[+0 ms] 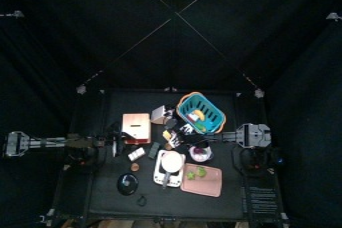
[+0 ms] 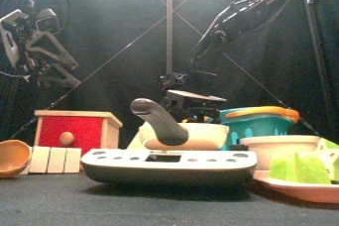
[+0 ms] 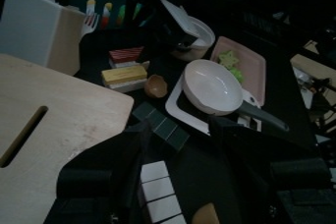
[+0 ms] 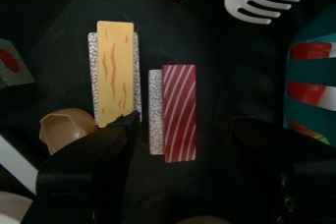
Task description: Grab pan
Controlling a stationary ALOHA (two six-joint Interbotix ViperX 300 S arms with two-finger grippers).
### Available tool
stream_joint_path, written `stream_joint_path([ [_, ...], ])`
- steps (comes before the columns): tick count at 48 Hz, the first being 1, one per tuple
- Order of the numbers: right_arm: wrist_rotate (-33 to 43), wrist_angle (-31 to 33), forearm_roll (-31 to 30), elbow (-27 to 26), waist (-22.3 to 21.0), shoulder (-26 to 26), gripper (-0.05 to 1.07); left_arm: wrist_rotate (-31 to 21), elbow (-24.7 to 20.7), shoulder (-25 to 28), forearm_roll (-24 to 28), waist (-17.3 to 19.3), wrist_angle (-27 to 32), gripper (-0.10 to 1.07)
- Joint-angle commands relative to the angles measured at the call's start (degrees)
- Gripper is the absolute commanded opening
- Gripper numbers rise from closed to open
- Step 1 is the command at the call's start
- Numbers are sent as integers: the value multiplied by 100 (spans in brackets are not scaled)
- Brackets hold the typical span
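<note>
The pan [image 3: 210,85] is white with a dark handle and sits on a toy stove [image 3: 178,120]. It also shows in the front view [image 2: 179,139] with its grey handle pointing up and left, and in the top view [image 1: 170,164] near the table's middle. My left gripper [image 3: 191,184] is open and empty, held high over the table's left side, well away from the pan. My right gripper [image 4: 184,169] is open and empty, hovering over a yellow strip [image 4: 116,71] and a red striped strip [image 4: 178,110], behind the pan.
A red wooden box [image 2: 75,129] stands back left, and a brown eggshell half lies nearer the front left. A teal basket [image 1: 201,110] is at the back. A pink board [image 1: 203,180] with green pieces lies right of the pan. A white fork [image 4: 250,0] lies near the strips.
</note>
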Motion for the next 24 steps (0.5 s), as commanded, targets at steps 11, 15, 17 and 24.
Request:
stream_joint_path([
  [11,0,-97,-62,44,422,-976,95,0,-158,9,-18,9,-26,87],
  [15,0,-237,-70,141,536,-1195,95,-18,-141,18,-35,-26,-62,87],
  [17,18,-387,-79,237,598,-1327,95,-9,-141,18,-62,-26,-53,87],
  [24,35,-1134,-62,668,650,-1740,95,-9,-132,9,-114,-44,-53,87],
])
